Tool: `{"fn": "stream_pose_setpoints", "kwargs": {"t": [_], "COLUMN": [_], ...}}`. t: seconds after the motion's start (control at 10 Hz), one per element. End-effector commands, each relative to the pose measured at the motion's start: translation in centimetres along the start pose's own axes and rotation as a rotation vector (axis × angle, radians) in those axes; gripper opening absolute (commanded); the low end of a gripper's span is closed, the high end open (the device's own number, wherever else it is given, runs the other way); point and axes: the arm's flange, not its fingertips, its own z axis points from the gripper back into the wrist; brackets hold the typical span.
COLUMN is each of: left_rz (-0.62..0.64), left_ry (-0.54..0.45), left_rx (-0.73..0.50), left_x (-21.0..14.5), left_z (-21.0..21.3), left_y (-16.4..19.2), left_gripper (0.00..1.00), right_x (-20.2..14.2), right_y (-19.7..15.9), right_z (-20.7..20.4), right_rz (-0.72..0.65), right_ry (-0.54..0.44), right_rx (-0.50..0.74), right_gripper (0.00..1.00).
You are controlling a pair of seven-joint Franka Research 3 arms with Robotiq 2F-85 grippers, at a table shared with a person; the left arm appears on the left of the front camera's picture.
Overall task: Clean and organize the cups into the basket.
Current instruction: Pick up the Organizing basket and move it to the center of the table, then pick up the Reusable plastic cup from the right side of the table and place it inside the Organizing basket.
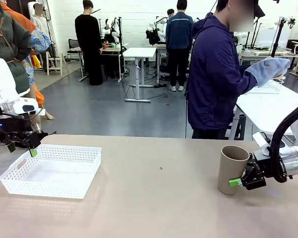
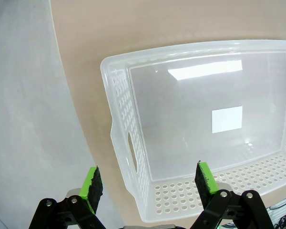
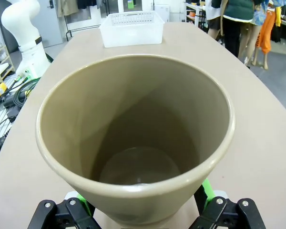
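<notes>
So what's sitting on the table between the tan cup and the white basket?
Between cup and basket, only bare tabletop with one tiny dark speck, per the front view.

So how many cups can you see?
1. A tan cup stands on the table's right side, between the right gripper's fingers. None is in the basket; the person's blue cloth might hide another.
</notes>
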Motion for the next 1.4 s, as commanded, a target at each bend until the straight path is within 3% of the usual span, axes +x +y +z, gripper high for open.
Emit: {"fn": "stream_pose_setpoints", "kwargs": {"t": [0.0,0.5,0.6,0.7,0.8,0.9,1.0,1.2,1.3], "left_rz": [0.010,0.028,0.016,0.013,0.013,0.012,0.008,0.003,0.004], "left_ry": [0.009,0.039,0.040,0.043,0.044,0.044,0.044,0.047,0.049], "left_rx": [-0.015,-0.039,-0.035,-0.033,-0.031,-0.029,-0.027,-0.023,-0.022], "left_x": [0.9,2.4,2.3,2.3,2.3,2.3,2.3,2.1,2.1], "left_z": [-0.8,-2.6,-2.7,-2.7,-2.7,-2.7,-2.7,-2.6,-2.6], "left_y": [0.6,1.2,1.3,1.5,1.4,1.4,1.3,1.3,1.4], "left_gripper": [1.00,1.00,0.42,0.42,0.00,0.38,0.00,0.00,0.00], "right_x": [0.4,0.7,0.6,0.6,0.6,0.6,0.6,0.6,0.6], "right_y": [-0.2,-0.1,0.0,0.0,0.0,0.0,0.0,0.1,0.1], "right_z": [-1.0,-1.3,-1.2,-1.2,-1.2,-1.1,-1.0,-1.0,-0.9], "right_rz": [0.035,0.065,0.086,0.088,0.087,0.088,0.087,0.086,0.084], "right_ry": [-0.014,-0.025,-0.021,-0.025,-0.028,-0.028,-0.028,-0.027,-0.027], "right_rx": [-0.047,-0.048,-0.039,-0.040,-0.042,-0.041,-0.040,-0.040,-0.041], "right_gripper": [1.00,1.00,0.43,0.42,0.00,0.37,0.00,0.00,0.26]}}
